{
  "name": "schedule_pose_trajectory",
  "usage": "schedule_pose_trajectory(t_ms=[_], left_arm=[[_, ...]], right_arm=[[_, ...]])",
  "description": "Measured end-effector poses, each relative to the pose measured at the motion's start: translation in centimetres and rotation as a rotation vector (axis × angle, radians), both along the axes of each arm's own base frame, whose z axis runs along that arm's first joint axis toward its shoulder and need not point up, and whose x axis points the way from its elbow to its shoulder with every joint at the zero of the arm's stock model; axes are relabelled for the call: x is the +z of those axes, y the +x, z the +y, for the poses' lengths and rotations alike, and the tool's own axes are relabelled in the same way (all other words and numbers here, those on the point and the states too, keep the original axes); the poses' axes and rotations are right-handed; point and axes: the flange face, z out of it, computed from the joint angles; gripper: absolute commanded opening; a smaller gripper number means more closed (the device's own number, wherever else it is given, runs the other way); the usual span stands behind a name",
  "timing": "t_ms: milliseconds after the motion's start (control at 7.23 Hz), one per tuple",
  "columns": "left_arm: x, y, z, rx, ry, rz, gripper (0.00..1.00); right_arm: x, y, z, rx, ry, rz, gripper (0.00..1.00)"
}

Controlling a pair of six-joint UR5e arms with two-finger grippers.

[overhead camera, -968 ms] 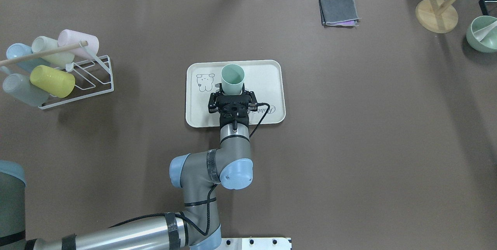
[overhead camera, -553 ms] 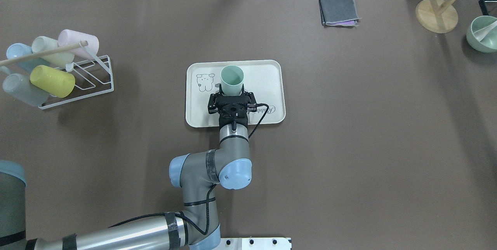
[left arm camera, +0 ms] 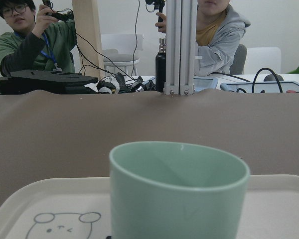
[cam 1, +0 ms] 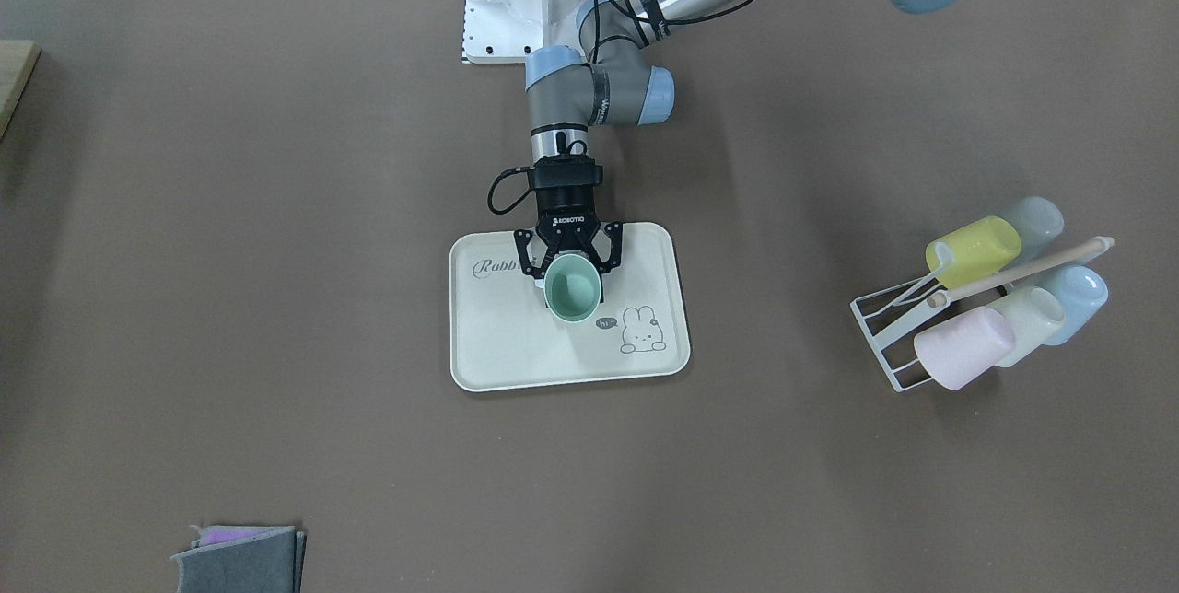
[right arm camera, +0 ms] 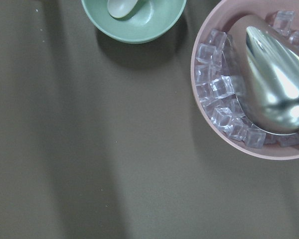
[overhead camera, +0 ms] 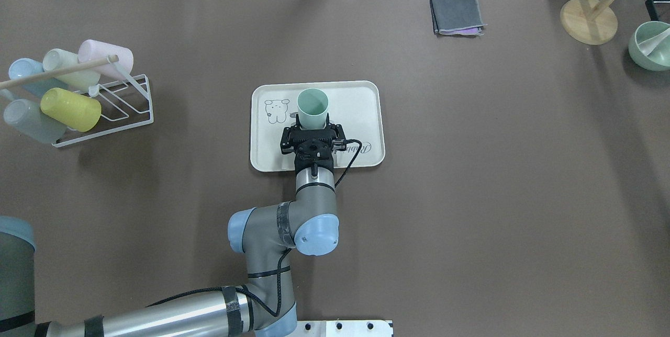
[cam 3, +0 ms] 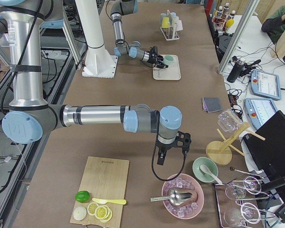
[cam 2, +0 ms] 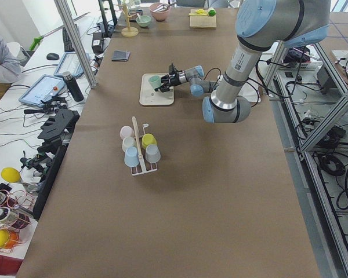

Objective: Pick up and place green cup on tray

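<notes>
Overhead exterior, green cup [overhead camera: 313, 109] upright over tray [overhead camera: 361, 104]

Green cup [overhead camera: 313, 108]: smooth matt plastic. Tray [overhead camera: 361, 101]: cream plastic, smooth, low sheen. Table [overhead camera: 471, 195]: matt brown cover, faint creases. Rack [overhead camera: 123, 107] at tray's 9 o'clock: white coated wire. It holds matt pastel plastic cups [overhead camera: 70, 109] and a bare wood rod [overhead camera: 57, 71]. Cloth [overhead camera: 456, 14] at 1 o'clock: grey felt-like fabric. Stand base [overhead camera: 587, 22]: pale wood. Scoop [right arm camera: 274, 84]: polished shiny metal. Ice [right arm camera: 217, 92]: clear, glossy. Arm tube [overhead camera: 172, 315]: brushed metal.
</notes>
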Motion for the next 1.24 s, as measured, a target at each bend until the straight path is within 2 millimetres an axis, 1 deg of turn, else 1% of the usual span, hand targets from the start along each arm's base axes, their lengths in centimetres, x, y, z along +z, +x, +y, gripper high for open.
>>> schedule_pose_trajectory(t_ms=[138, 415, 553, 968, 1245], left_arm=[[0.1, 0.0, 0.1, 0.001, 0.000, 0.000, 0.75], [0.3, 0.1, 0.3, 0.004, -0.001, -0.001, 0.78], [0.4, 0.1, 0.4, 0.005, -0.001, 0.000, 0.99], [0.4, -0.3, 0.7, 0.008, 0.005, 0.022, 0.99], [0.7, -2.2, 1.3, 0.010, 0.018, 0.058, 0.99]], right_arm=[[0.0, 0.1, 0.0, 0.000, 0.001, 0.007, 1.00], [-0.1, 0.1, -0.1, 0.001, 0.003, 0.013, 1.00], [-0.1, 0.1, -0.2, 0.001, 0.003, 0.014, 1.00], [-0.1, 0.1, -0.2, 0.000, 0.004, 0.013, 1.00], [-0.1, 0.1, -0.1, 0.000, 0.004, 0.013, 1.00]])
